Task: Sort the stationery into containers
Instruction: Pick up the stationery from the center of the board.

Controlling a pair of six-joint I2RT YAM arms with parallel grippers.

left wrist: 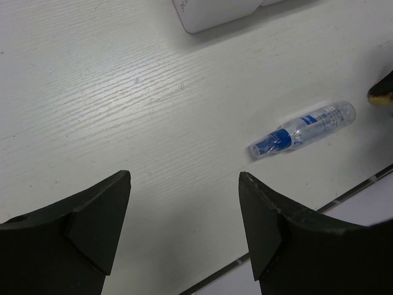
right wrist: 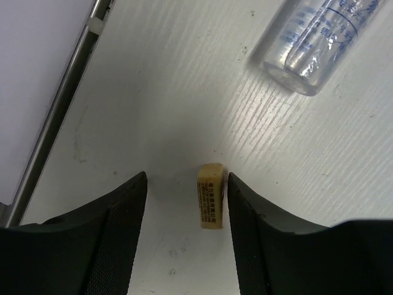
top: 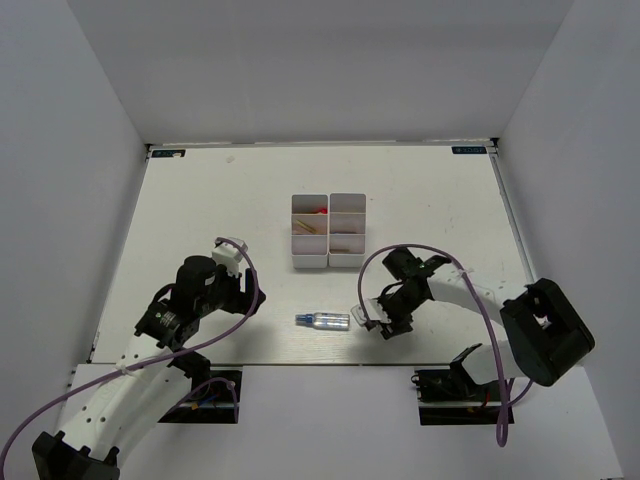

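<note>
- The left hand (top: 248, 292) hovers over the near left part of the table (top: 200, 200). Its own view shows the hand (left wrist: 184, 184) open with nothing between the fingers.
- The right hand (top: 374, 322) is low over the near edge of the table, right of centre. It (right wrist: 186, 184) is open, with its fingers standing either side of a small tan eraser (right wrist: 210, 203).
- The eraser lies flat on the table, close against the right-side finger. Whether they touch cannot be told.
- Only the wrist views show the eraser; from above, the hand covers it.
- A clear bottle (top: 323, 320) with a blue cap lies on its side between the two hands, just beside the right one. The left wrist view shows the bottle (left wrist: 304, 130) with its blue label, and the right wrist view shows only its clear end (right wrist: 316, 43).
- Farther back, at mid-table, the left box (top: 310, 264) and the right box (top: 346, 262) stand side by side, touching.
- In the left box, something red (top: 319, 210) lies in the far section and a tan stick (top: 307, 228) in the middle one.
- The right box holds a brownish stick (top: 344, 238), seemingly in its near section.
- The box contents show only from above; the left wrist view catches just one near corner (left wrist: 215, 15).
</note>
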